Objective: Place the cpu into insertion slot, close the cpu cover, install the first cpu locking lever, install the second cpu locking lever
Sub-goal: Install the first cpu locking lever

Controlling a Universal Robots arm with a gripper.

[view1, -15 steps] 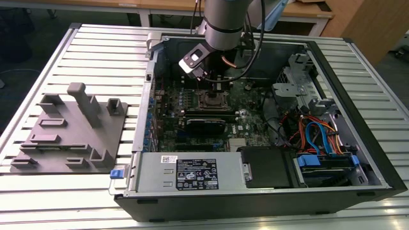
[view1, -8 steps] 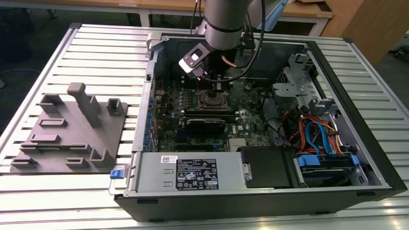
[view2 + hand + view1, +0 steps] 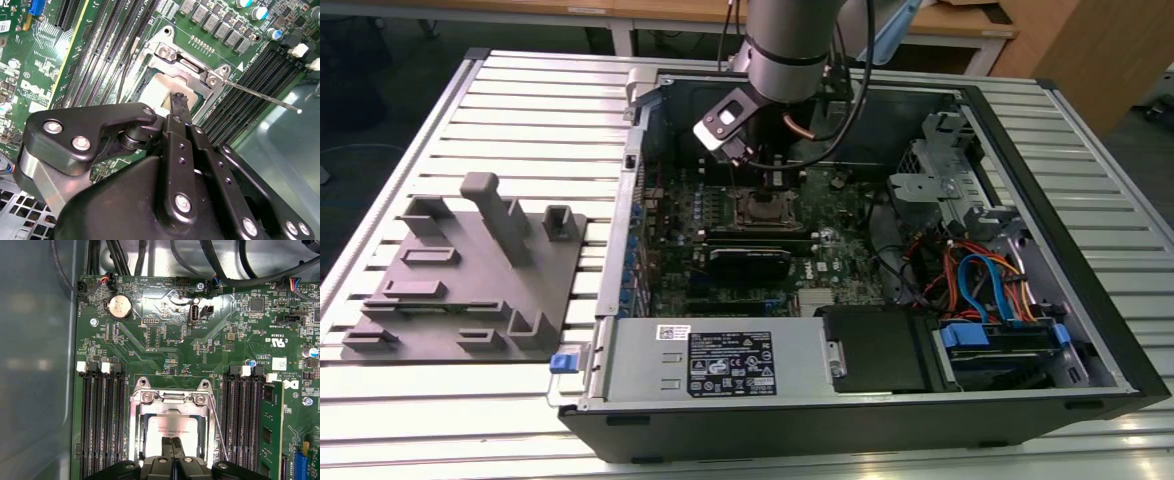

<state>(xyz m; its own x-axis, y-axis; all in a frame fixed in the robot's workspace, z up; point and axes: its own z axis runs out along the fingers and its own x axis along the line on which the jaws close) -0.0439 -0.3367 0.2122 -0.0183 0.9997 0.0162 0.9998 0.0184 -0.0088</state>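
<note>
First wrist view: fingers (image 3: 168, 447) together over cpu (image 3: 170, 427), flat in insertion slot (image 3: 136, 435).

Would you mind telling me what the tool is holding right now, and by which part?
Nothing appears to be held: the tool is shut with nothing between its fingers, its tip at the top face of the cpu.

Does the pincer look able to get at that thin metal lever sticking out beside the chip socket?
Probably yes. In the second wrist view the pincer hangs right over the cpu, and the locking lever juts out free beside it, with nothing lying across it.
</note>
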